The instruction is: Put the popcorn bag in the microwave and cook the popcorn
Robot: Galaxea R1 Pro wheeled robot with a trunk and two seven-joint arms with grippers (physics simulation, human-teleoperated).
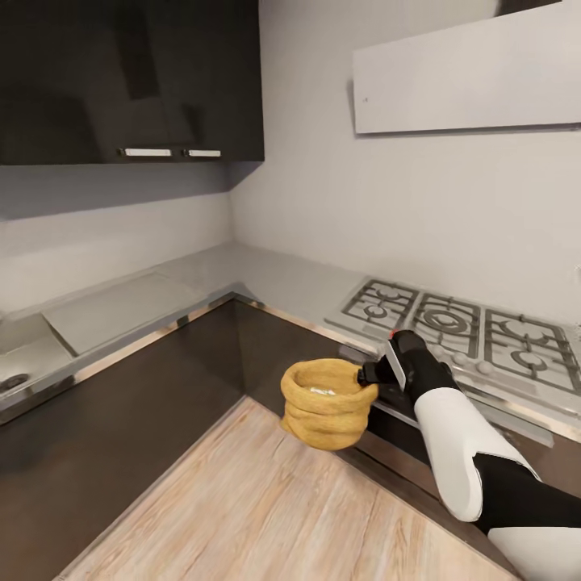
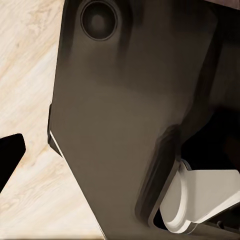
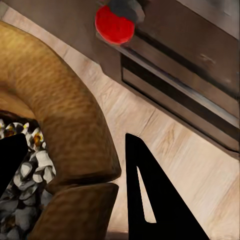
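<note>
The popcorn bag [image 1: 327,403], a mustard-yellow sack with a rolled rim, hangs in the air in front of the dark cabinets, above the wood floor. My right gripper [image 1: 369,373] is shut on its rim at the side facing the hob. In the right wrist view the thick rim of the bag [image 3: 65,110] passes between my right gripper's [image 3: 75,175] two black fingers, and popcorn kernels [image 3: 30,170] lie inside. The pale grey countertop [image 1: 266,278] runs round the corner behind the bag. One black fingertip [image 2: 11,150] of my left gripper shows over the floor. The microwave is out of view.
A steel gas hob [image 1: 452,323] sits in the worktop to the right, with the oven front [image 1: 403,411] below it and a white hood [image 1: 468,73] above. Dark wall cabinets [image 1: 129,81] hang at the left. A sink [image 1: 16,363] is at the far left.
</note>
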